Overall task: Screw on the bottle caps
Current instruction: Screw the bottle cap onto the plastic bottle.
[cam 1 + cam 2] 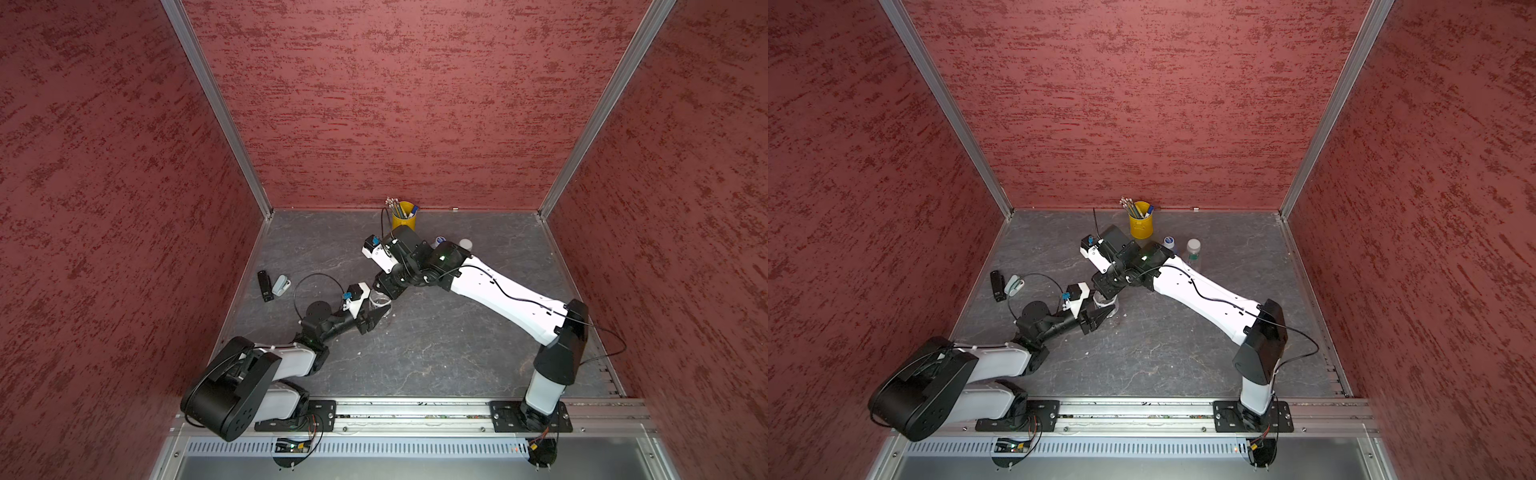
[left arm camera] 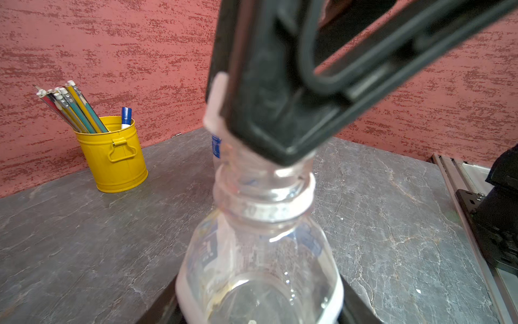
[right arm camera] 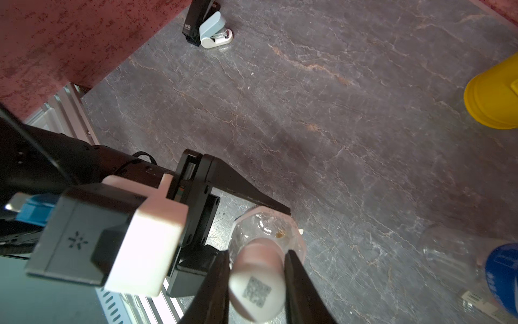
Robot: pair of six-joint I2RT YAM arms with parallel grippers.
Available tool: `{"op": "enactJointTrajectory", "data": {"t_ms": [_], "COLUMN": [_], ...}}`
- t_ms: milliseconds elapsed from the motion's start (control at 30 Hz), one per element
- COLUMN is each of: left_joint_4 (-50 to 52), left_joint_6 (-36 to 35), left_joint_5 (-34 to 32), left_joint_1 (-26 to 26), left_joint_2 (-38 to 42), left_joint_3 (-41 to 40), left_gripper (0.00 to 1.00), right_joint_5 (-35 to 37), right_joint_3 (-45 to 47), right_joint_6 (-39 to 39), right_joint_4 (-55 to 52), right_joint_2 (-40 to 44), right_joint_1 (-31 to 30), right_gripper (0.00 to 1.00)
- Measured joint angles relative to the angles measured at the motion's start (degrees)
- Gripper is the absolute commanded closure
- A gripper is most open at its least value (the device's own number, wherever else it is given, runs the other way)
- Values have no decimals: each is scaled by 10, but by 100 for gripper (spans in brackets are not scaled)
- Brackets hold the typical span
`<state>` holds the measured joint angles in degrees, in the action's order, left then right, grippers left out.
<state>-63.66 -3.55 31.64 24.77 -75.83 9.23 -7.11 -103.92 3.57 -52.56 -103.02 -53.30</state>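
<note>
Bench point(image 1: 436, 357), grey stone-look, fills the lower centre of both top views. Left gripper point(image 1: 376, 313) comes in low from the lower left of frame. In the left wrist view its jaws look pressed on 2 sides of the bottle point(image 2: 260, 252) low on its body, so gripping it upright above the bench. Right gripper point(image 3: 256, 259) reaches in from the right and points down over the same spot, jaws closed on the cap point(image 3: 256, 283).

Bottle is at the centre of the top views, between the 2 grippers. It is clear plastic and empty, with a pale label band low down, a white ring under the bare neck threads, and a vertical long axis.

Key relation: cap is right at the bottle mouth, touching or just off it, can't tell which. In the left wrist view its edge sticks out left of the neck and looks tilted, not square to the neck axis. Right arm does the turning; my guess is it needs levelling and a push down before the twist, or the threads cross.

Cap is small and white with a dark square code on top.

Blue-capped bottle point(image 1: 1169, 242) and white-capped bottle point(image 1: 1192, 248), upper centre by the yellow cup point(image 1: 1140, 226), look done.
</note>
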Motion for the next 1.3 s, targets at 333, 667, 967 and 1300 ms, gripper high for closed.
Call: {"op": "enactJointTrajectory", "data": {"t_ms": [333, 667, 967, 1300], "left_joint_4": [8, 7, 7, -5], "left_joint_6": [-4, -19, -24, -24], "left_joint_5": [-4, -16, -19, -19], "left_joint_1": [9, 27, 32, 33], "left_joint_2": [0, 0, 0, -10], "left_joint_3": [0, 0, 0, 0], "left_gripper": [41, 40, 41, 41], "right_joint_5": [9, 10, 9, 16], "right_joint_3": [-20, -24, -22, -21], "right_joint_6": [4, 16, 24, 29], "right_joint_4": [-38, -59, -61, -62], "right_joint_2": [-14, -21, -20, 41], "right_joint_1": [-2, -3, -3, 4], "right_gripper": [68, 57, 32, 38]}}
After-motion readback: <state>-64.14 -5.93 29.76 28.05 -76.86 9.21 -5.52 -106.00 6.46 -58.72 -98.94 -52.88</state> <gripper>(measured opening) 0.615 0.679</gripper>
